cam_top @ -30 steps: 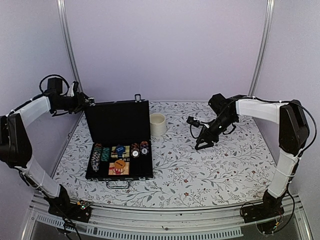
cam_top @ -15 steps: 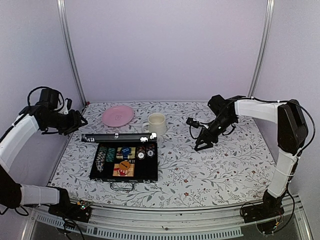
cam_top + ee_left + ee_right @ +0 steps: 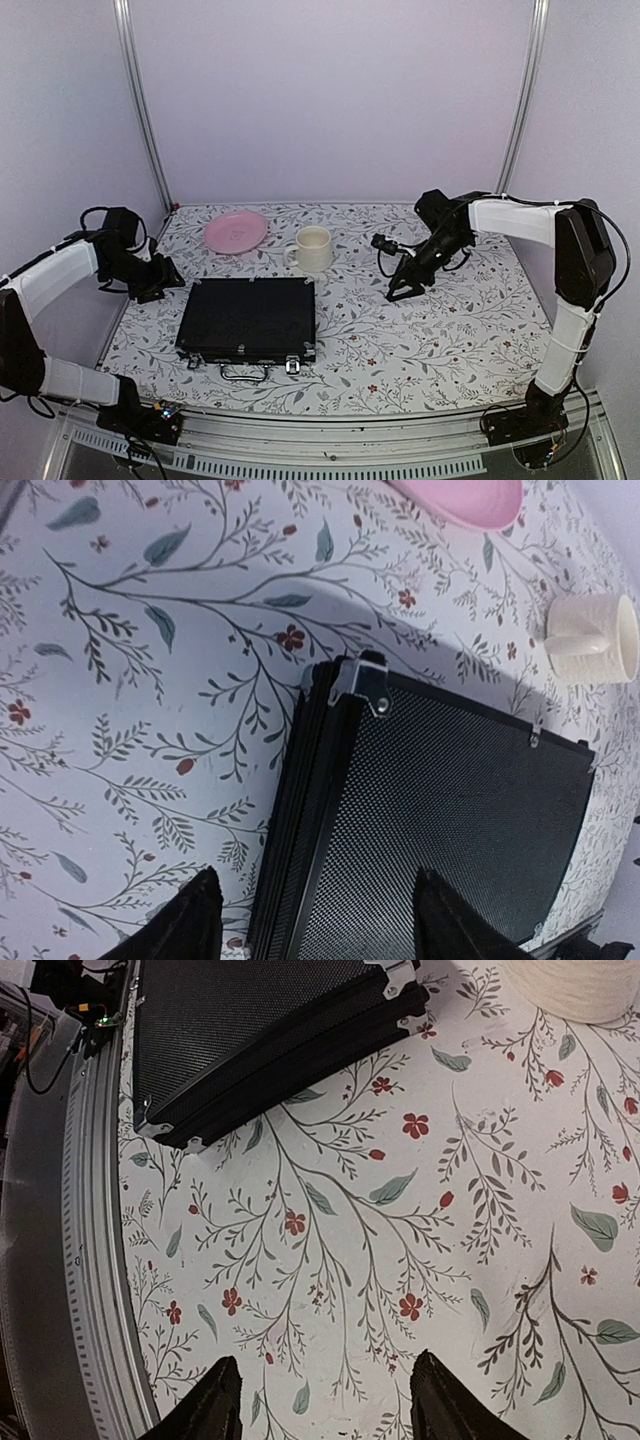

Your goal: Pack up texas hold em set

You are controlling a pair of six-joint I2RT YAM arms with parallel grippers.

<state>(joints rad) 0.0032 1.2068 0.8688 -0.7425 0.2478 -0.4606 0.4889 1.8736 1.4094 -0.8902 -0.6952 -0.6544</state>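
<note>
The texas hold em set's black case point(image 3: 248, 318) lies flat and closed on the floral table, with its metal handle point(image 3: 240, 372) and latches facing the near edge. The chips, cards and dice are hidden inside. My left gripper point(image 3: 165, 278) hovers at the case's left rear corner. In the left wrist view the left gripper point(image 3: 320, 925) is open, one finger over the cloth and the other over the textured lid point(image 3: 440, 820), holding nothing. My right gripper point(image 3: 398, 292) stands open over bare cloth right of the mug. In the right wrist view the right gripper point(image 3: 325, 1400) is empty and the case point(image 3: 250, 1030) is partly seen at the top left.
A cream mug point(image 3: 314, 248) stands just behind the case's right rear corner. A pink plate point(image 3: 236, 231) lies at the back left. The metal rail point(image 3: 90, 1260) runs along the table's near edge. Enclosure walls and posts close in the left, right and back.
The case's lid has swung down from upright to fully shut, hiding the chips and cards. My left arm came down to the case's left rear corner and its jaws widened. The right arm barely moved.
</note>
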